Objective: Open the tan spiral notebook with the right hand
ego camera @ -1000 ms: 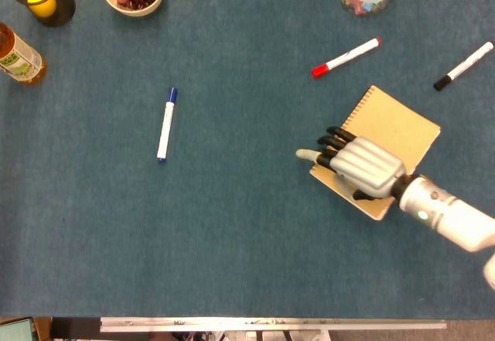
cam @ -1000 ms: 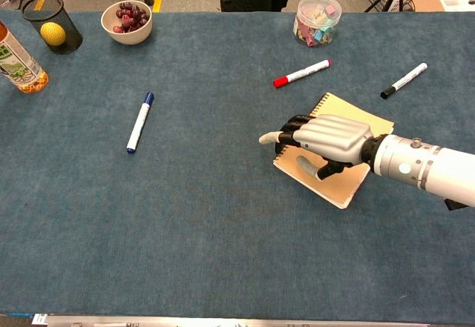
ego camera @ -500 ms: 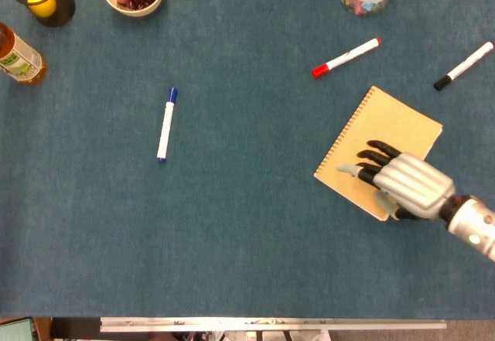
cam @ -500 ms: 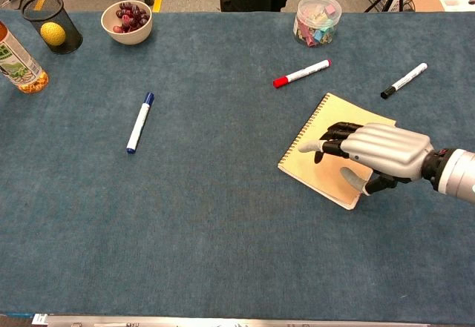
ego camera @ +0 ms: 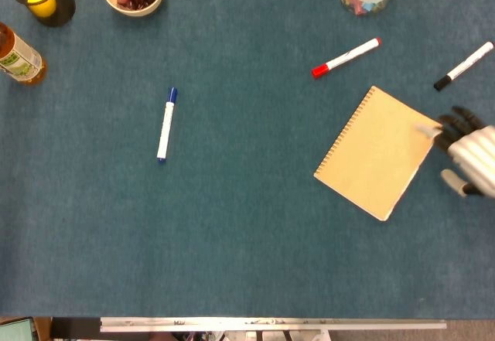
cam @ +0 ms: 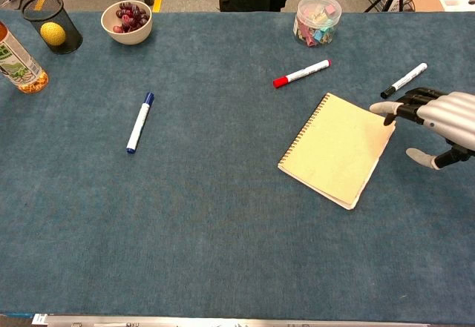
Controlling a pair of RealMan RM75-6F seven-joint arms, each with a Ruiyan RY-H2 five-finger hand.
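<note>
While the right hand [cam: 438,123] hovers empty with fingers spread at the free edge of the tan spiral notebook [cam: 338,149], the cover lies flat and closed on the blue table [cam: 223,216], below the red marker [cam: 301,73]. To open it well, a fingertip should catch only the top cover at this edge, opposite the spiral, and lift toward the binding. A second ago the hand lay over the binding side; it has since drawn back rightward.

Head view looks straight down; chest view slants forward; both share the table [ego camera: 232,225].
</note>
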